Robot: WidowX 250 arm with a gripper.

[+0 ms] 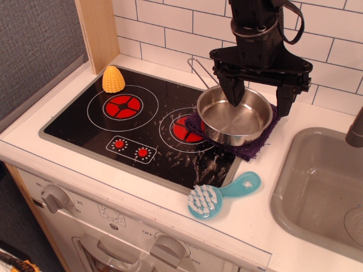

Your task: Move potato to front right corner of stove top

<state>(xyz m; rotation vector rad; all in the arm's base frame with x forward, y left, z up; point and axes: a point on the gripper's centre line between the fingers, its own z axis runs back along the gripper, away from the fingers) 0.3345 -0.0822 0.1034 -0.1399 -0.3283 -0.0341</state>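
Note:
The potato [113, 79] is a small yellow-orange ribbed dome standing at the back left corner of the stove top [85, 122], a glossy black cooktop with a grey rim and two red burners. My gripper [258, 97] hangs at the back right, above a steel pot [235, 116], far from the potato. Its two black fingers [232, 92] are spread wide apart and hold nothing.
The steel pot sits on a purple cloth [252, 148] over the stove's right edge. A teal scrub brush [218, 195] lies on the counter in front of it. A grey sink [317, 187] is at the right. A tiled wall [170, 34] stands behind.

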